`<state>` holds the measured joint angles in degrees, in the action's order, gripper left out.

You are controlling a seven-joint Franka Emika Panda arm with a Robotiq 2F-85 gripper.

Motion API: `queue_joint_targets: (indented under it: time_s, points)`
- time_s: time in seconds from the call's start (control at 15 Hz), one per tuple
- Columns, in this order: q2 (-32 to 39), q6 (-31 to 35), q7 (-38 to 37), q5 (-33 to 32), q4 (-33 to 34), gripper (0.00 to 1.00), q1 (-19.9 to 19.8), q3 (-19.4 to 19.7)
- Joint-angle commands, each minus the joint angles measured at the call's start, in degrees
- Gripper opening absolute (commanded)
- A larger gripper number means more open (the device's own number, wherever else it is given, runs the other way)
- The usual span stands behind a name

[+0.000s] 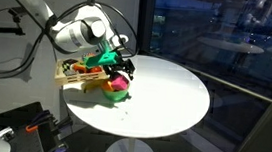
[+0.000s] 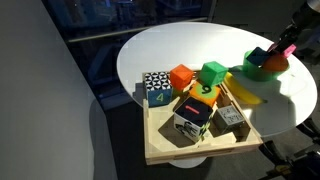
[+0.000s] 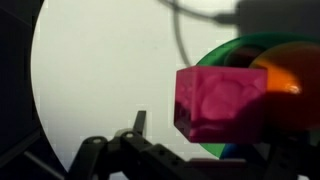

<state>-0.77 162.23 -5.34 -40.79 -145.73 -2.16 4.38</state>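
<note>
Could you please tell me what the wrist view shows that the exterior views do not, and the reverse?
Only the wrist view shows the pink block close up, large in the frame, against the rim of the green bowl. Only the exterior views show the wooden tray with its numbered and coloured blocks, the arm and the whole round table. Both share the pink block, the green bowl with an orange piece in it, the table and the claw. The claw is open and does not grip the block.
</note>
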Motion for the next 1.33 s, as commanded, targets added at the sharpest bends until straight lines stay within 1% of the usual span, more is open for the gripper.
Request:
queue_joint_targets:
  time_s: [0.0, 0.2, 0.33, 0.53, 0.67, 0.8, 0.93, 1.27]
  points:
    - [-3.1, -0.1, 1.5, 3.4, -2.0, 1.00, 0.3, -0.1]
    - [-4.6, -1.2, 3.5, 7.9, -2.1, 1.00, 0.9, -0.3]
    - [-5.7, -2.6, 5.5, 11.8, -1.9, 1.00, 0.5, -1.3]
    - [-7.2, -7.7, 10.3, 19.8, -0.8, 1.00, 1.2, -2.0]
    - [-8.2, -13.2, 13.4, 24.8, 0.3, 1.00, 1.8, -2.3]
    - [-9.2, -19.2, 15.9, 28.2, 1.8, 1.00, 2.2, -2.4]
    - [-10.1, -25.5, 17.4, 30.3, 3.5, 1.00, 2.3, -2.5]
    - [-11.4, -39.9, 19.6, 32.8, 7.8, 1.00, 2.4, -2.3]
